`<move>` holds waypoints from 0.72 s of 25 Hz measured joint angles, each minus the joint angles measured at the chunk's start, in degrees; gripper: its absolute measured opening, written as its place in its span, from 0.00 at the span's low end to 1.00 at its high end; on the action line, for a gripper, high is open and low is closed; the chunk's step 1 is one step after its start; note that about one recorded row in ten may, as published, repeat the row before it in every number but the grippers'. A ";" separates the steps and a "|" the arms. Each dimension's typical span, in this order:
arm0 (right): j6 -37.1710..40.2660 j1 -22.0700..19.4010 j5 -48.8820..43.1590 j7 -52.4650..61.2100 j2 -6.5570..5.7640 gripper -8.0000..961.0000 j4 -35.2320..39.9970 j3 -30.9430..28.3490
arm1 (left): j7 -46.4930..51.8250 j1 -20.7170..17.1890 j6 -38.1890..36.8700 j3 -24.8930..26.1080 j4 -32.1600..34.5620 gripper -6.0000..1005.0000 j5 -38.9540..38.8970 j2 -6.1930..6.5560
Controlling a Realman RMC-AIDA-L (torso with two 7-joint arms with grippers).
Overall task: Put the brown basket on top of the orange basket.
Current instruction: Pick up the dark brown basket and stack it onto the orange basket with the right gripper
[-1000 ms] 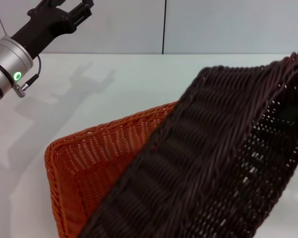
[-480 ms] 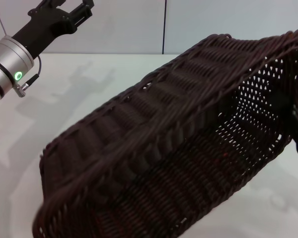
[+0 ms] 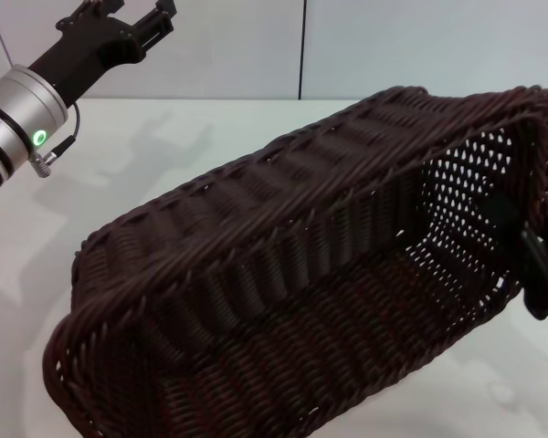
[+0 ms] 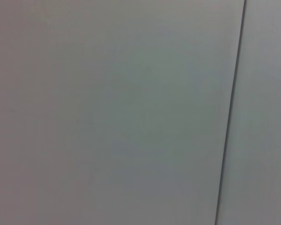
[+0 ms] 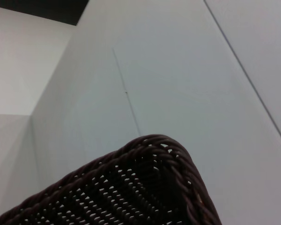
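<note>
Head view: the dark brown rectangular woven wicker basket (image 3: 301, 301) is held tilted above the white desk (image 3: 210, 137) by the right pincer (image 3: 539, 274), its grip unclear. The orange basket is hidden; levelling and lowering seem next. The left pincer (image 3: 119, 23) is parked, spread.
</note>
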State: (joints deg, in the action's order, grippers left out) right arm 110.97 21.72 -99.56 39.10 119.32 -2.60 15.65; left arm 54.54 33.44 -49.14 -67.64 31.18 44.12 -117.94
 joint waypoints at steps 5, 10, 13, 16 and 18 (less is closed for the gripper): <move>-2.35 -0.36 -0.09 -2.95 0.08 0.30 -3.34 -0.35 | -0.19 0.49 0.09 -0.04 -0.71 0.81 0.00 0.00; -3.78 -0.69 -0.26 -3.15 0.17 0.31 -4.25 -0.12 | -0.25 0.59 0.11 -0.04 -0.77 0.81 0.00 0.00; -6.17 -0.86 -0.50 -3.67 0.19 0.32 -4.94 0.24 | -0.39 0.59 0.11 -0.03 -0.78 0.81 0.00 0.00; -7.35 -0.67 -0.73 -3.63 0.18 0.32 -5.04 0.51 | -0.60 0.59 0.11 -0.03 -0.94 0.81 0.00 0.00; -9.16 -0.42 -0.77 -3.36 0.19 0.33 -5.29 0.59 | -1.04 0.58 0.11 -0.03 -1.31 0.81 0.00 0.00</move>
State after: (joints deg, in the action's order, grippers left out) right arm 101.81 21.30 -100.33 35.74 119.51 -7.88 16.24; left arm 53.50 34.02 -49.03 -67.67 29.87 44.12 -117.94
